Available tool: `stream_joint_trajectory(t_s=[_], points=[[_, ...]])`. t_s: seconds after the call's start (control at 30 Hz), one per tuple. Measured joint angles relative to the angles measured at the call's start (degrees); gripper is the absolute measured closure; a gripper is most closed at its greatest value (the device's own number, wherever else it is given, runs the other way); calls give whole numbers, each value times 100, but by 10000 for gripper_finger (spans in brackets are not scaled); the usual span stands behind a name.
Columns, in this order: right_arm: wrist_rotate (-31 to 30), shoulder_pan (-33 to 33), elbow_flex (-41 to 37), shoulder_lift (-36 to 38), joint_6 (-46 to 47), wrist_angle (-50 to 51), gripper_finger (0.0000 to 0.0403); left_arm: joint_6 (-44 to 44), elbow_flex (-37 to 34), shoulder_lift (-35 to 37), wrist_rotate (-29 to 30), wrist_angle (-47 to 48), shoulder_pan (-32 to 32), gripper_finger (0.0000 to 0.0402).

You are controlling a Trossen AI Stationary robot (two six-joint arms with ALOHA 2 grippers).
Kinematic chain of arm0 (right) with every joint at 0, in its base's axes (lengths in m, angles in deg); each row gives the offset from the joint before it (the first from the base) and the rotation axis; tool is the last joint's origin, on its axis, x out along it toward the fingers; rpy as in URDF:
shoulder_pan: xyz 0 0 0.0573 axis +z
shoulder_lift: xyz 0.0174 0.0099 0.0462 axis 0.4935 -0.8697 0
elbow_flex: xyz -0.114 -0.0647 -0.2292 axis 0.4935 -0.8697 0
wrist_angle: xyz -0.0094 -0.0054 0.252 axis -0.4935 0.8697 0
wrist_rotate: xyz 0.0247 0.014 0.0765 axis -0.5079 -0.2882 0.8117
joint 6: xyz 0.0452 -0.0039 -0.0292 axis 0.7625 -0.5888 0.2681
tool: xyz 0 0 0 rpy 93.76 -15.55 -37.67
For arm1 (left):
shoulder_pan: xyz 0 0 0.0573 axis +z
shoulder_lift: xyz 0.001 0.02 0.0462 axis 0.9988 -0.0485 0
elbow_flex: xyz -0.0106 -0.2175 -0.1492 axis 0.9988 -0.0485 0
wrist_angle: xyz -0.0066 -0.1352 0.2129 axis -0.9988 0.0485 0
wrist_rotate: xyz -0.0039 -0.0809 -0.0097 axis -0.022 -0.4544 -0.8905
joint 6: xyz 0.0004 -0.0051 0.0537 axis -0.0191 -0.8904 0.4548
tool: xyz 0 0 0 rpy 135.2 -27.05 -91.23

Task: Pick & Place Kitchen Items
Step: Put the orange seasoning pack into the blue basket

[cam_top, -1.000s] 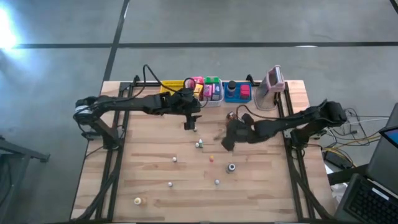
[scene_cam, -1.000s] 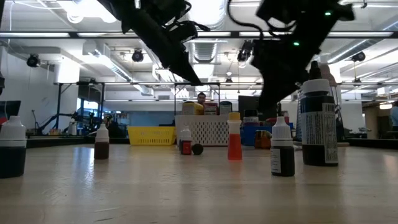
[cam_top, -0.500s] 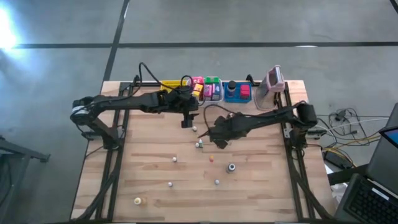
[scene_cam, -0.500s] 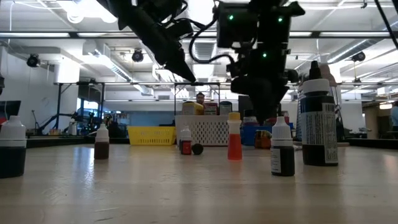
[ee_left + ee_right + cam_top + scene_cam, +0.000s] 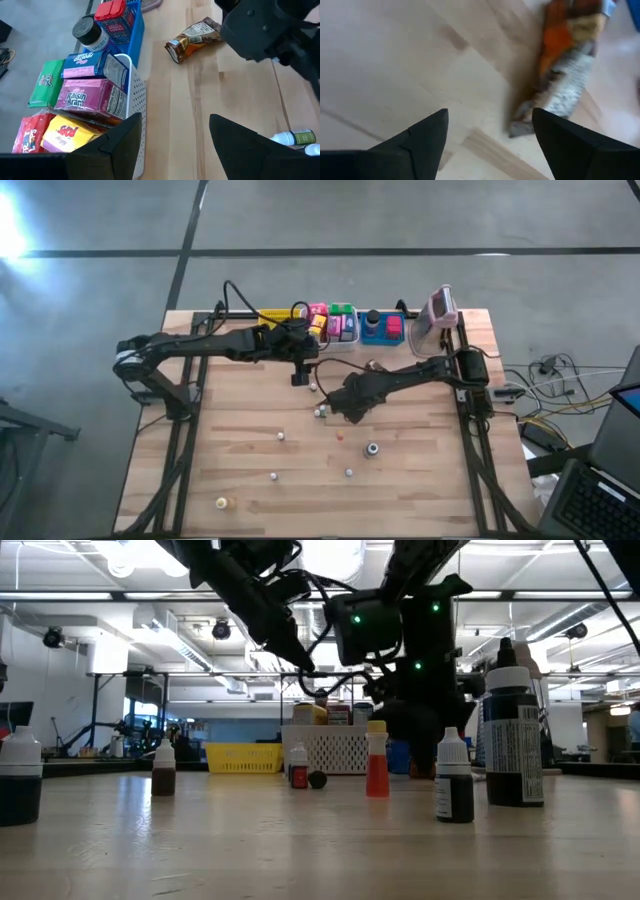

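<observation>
**Right arm lowers toward the brown packet**

Since a second ago the right arm has lowered toward the table, and its gripper point(image 5: 345, 402) now sits near table centre, just past the small bottle point(image 5: 320, 412) at its nine o'clock. In the right wrist view the two dark fingers point(image 5: 417, 142) are spread wide with nothing between them, and a brown-and-orange packet point(image 5: 560, 75) lies flat on the wood ahead of them, blurred by motion. The left wrist view shows the same brown packet point(image 5: 194, 39) lying alone on the boards beside the white bin point(image 5: 135, 107).

The left gripper point(image 5: 298, 372) has stayed in place and hovers near the row of bins; its fingers point(image 5: 240, 137) stand apart and hold nothing.

The white bin is already filled with pink, green, red and yellow boxes, and the blue bin point(image 5: 381, 330) holds a red item. Several small bottles are scattered from centre toward six and seven o'clock.

My reading: the right arm is lining up on the loose packet, and a grasp is not yet made. The flat packet likely calls for a low, careful pinch.
</observation>
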Motion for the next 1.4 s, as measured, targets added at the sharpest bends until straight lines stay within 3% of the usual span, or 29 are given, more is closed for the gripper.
stream_joint_trajectory(t_s=[0.2, 0.6, 1.03, 1.23, 1.4], points=[[-223, 6, -164, 41, 566, 216, 123, -22, 0, 0, 0, 0, 0, 163], [-268, -295, -763, 60, 413, -165, 156, -35, 0, 0, -7, 0, 1, 163], [-820, -495, -1124, 45, 85, -458, 194, -44, 0, 0, -17, 8, -2, 163], [-976, -526, -1326, 46, 62, -611, 257, -48, 0, 0, -30, 59, -2, 163], [-967, -540, -1380, 29, -277, -599, 358, -53, 0, 0, -31, 94, -9, 163]])
